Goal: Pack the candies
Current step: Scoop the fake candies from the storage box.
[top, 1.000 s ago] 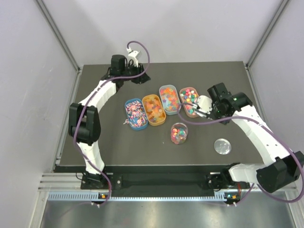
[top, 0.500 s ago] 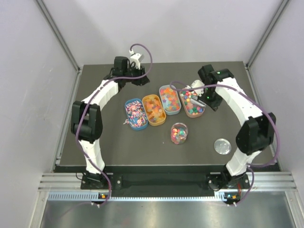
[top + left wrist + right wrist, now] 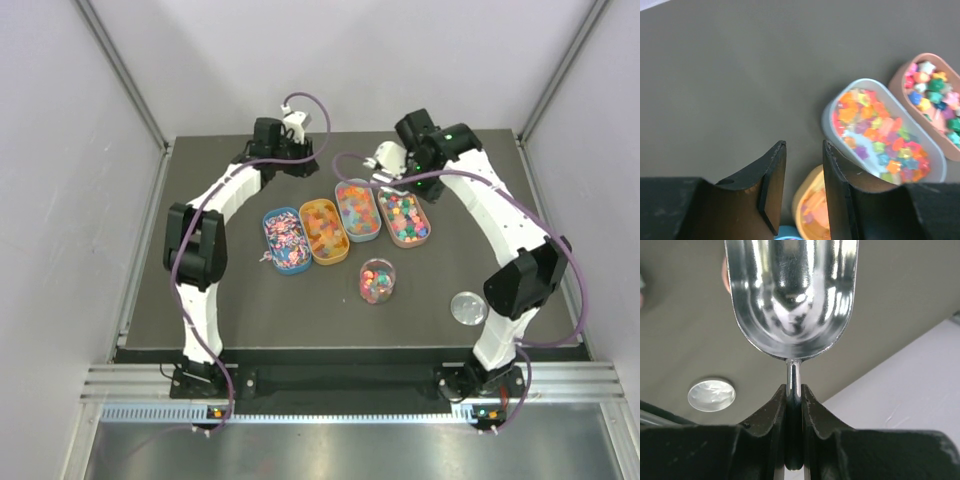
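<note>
The candies lie in four oval trays in mid-table: a blue tray point(image 3: 287, 240), an orange tray point(image 3: 324, 231), a light-blue tray point(image 3: 356, 209) and a pink tray point(image 3: 404, 216). A clear jar point(image 3: 377, 281) in front of them holds mixed candies. My right gripper point(image 3: 407, 182) is shut on the thin handle of a shiny metal scoop point(image 3: 791, 295), above the far end of the pink tray. The scoop bowl looks empty. My left gripper point(image 3: 300, 167) is open and empty at the back, beyond the trays. Its wrist view shows the light-blue tray point(image 3: 940, 167) and pink tray point(image 3: 900, 77) ahead of its fingers point(image 3: 775, 170).
The jar's round lid point(image 3: 467, 308) lies flat at the front right, also showing in the right wrist view point(image 3: 711, 395). Grey walls close in the table on the left, back and right. The arm bases stand at the near edge.
My right arm has swung with the scoop from the near right side of the pink tray up to the tray's far end. My left gripper has shifted slightly right.
</note>
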You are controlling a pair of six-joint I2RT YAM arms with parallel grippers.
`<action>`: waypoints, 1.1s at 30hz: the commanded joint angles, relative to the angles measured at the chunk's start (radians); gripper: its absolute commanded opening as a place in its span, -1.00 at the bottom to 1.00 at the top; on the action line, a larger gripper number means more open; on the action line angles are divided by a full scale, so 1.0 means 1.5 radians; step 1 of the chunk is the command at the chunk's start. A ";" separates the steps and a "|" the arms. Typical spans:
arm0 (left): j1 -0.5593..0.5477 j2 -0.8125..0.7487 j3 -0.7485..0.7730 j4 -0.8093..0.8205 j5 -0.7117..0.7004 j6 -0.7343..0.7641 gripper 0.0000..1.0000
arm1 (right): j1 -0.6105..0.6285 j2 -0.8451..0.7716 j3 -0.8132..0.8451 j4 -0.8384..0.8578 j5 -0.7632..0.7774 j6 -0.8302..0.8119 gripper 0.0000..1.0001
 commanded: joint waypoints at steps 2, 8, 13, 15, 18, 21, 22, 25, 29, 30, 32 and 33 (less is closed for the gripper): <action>0.020 0.007 0.028 0.020 -0.021 -0.003 -0.20 | 0.041 0.001 -0.009 -0.089 0.012 0.020 -1.00; -0.018 0.064 0.065 0.043 -0.018 -0.003 -0.20 | 0.018 0.030 -0.069 -0.090 0.035 0.057 -1.00; -0.047 0.131 0.129 0.055 -0.032 0.010 -0.19 | 0.020 0.045 -0.083 -0.090 0.106 0.030 -1.00; -0.059 0.157 0.159 0.063 -0.043 0.013 -0.18 | 0.011 0.046 -0.089 -0.091 0.110 0.024 -1.00; -0.065 0.185 0.190 0.073 -0.039 0.010 -0.17 | 0.005 0.047 -0.100 -0.090 0.112 0.028 -1.00; -0.068 0.206 0.212 0.079 -0.025 0.005 -0.17 | 0.002 0.042 -0.128 -0.091 0.125 0.031 -1.00; -0.069 0.210 0.215 0.080 -0.023 0.003 -0.17 | -0.002 0.041 -0.138 -0.091 0.133 0.029 -1.00; -0.071 0.219 0.218 0.083 -0.013 -0.004 -0.18 | -0.019 0.031 -0.173 -0.091 0.134 0.028 -1.00; -0.077 0.226 0.217 0.083 -0.007 -0.004 -0.19 | -0.020 0.036 -0.137 -0.091 0.101 0.033 -1.00; -0.078 0.227 0.217 0.085 -0.007 -0.004 -0.20 | -0.017 0.040 -0.112 -0.091 0.099 0.033 -1.00; -0.080 0.232 0.218 0.090 -0.003 -0.003 -0.20 | -0.009 0.055 -0.084 -0.092 0.095 0.031 -1.00; -0.081 0.234 0.219 0.090 -0.002 -0.002 -0.21 | -0.004 0.059 -0.054 -0.092 0.090 0.031 -1.00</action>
